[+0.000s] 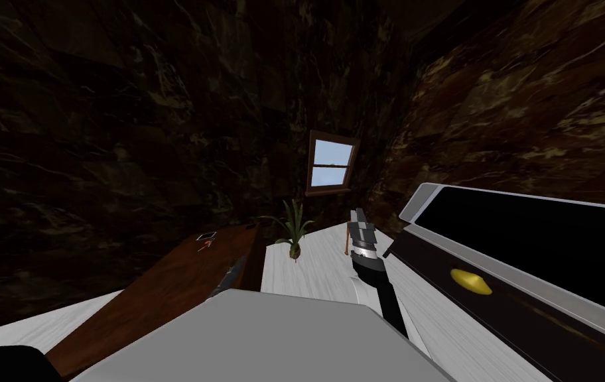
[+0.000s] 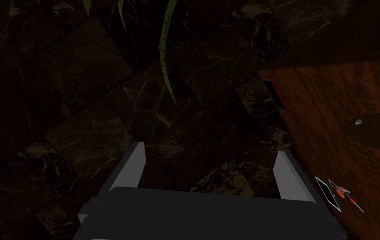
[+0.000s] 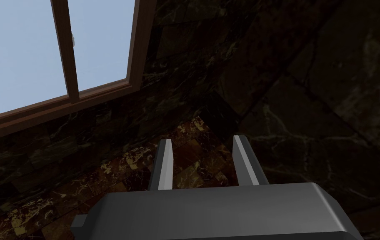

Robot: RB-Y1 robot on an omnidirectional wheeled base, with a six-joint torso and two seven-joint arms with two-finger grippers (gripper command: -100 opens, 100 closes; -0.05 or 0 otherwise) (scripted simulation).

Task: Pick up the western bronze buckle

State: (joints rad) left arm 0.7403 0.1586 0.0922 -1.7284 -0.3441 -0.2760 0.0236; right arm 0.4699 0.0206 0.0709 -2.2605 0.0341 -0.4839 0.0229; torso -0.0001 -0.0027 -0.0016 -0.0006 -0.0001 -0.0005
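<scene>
Brown wooden surface lies nearest on my left, carrying orange-handled scissors. My left end effector hangs beside its edge, fingers wide, empty. My right end effector is raised ahead, fingers at a narrow gap, empty. The bronze buckle rests on a long dark surface to my right, well apart from both. Probable fault: a narrow gap would land on the low, rounded buckle and skid it along; swinging across could strike the grey-framed black panel just behind it. Farther off stand a plant, a window and dark marbled walls.
</scene>
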